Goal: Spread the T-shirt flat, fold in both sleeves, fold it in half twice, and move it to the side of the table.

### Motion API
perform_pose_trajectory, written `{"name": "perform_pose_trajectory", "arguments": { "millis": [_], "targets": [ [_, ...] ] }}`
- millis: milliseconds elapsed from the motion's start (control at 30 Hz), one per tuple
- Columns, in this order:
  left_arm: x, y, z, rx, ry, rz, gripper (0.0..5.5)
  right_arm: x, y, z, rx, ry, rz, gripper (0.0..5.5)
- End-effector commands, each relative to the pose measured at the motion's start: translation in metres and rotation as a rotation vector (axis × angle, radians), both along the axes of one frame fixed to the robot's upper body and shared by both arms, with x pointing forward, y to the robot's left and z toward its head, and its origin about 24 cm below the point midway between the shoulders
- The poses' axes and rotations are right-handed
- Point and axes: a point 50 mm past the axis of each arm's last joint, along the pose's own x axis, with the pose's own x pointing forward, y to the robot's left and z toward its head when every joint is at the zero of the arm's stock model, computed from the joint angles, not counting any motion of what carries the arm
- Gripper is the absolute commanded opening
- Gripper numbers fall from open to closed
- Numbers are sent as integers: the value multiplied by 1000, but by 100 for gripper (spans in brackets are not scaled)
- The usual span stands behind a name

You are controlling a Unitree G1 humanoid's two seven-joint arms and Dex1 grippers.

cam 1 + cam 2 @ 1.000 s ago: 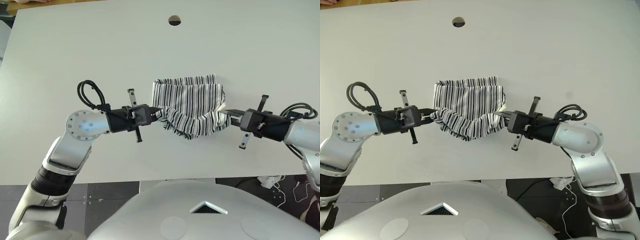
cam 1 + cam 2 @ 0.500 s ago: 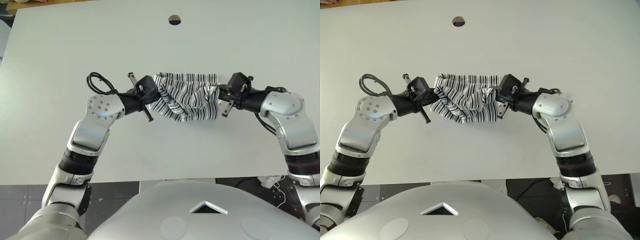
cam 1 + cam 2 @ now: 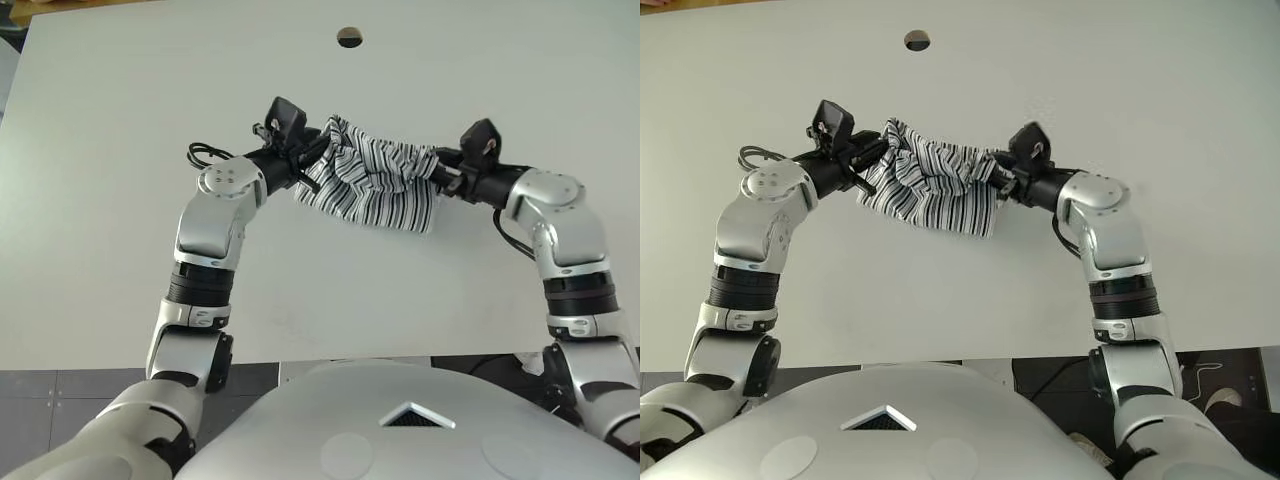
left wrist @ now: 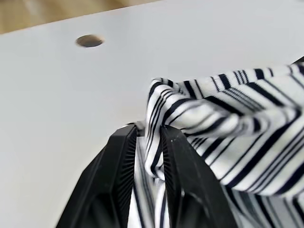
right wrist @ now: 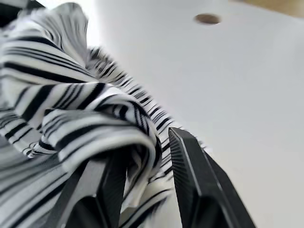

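Left eye view shows the striped T-shirt point(image 3: 375, 185) bunched up and hanging between the two arms, over the middle part of the white desk point(image 3: 120, 90). The left end effector point(image 3: 318, 152) holds one end of the cloth and the right end effector point(image 3: 440, 172) holds the other end. Between them the fabric sags in loose folds, and it hangs lowest toward the robot's right. Whether this lower edge touches the desk, I cannot tell.

In the left wrist view the two black ribbed fingers point(image 4: 121, 171) are clamped on a fold of the black-and-white fabric, which is pinched in the narrow gap between them. The rest of the cloth spreads away from the tips. In the right wrist view the right end effector is also closed on a thick gather of the shirt, and part of the cloth rolls over one of its fingers.

Both arms are bent at the elbow, with the forearms pointing toward each other. A round hole point(image 3: 349, 39) is in the desk on the far side from the robot, well apart from the shirt.
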Motion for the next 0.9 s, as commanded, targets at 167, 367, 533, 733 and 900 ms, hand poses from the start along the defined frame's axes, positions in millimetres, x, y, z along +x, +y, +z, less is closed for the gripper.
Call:
{"name": "perform_pose_trajectory", "arguments": {
  "millis": [167,367,533,733,900],
  "targets": [
    [15,25,-3,22,-6,203,96,12,-26,8,52,19,-185,151],
    [13,31,9,-8,-139,203,96,11,-32,4,-24,-25,-235,151],
    [-1,37,19,-7,-280,158,50,0,-6,41,-31,-367,-110,100],
    [-23,62,18,107,-446,311,10,-41,57,50,-121,-659,153,11],
    [-40,68,12,113,-493,380,10,-34,89,24,-171,-633,205,11]
  ]
}}
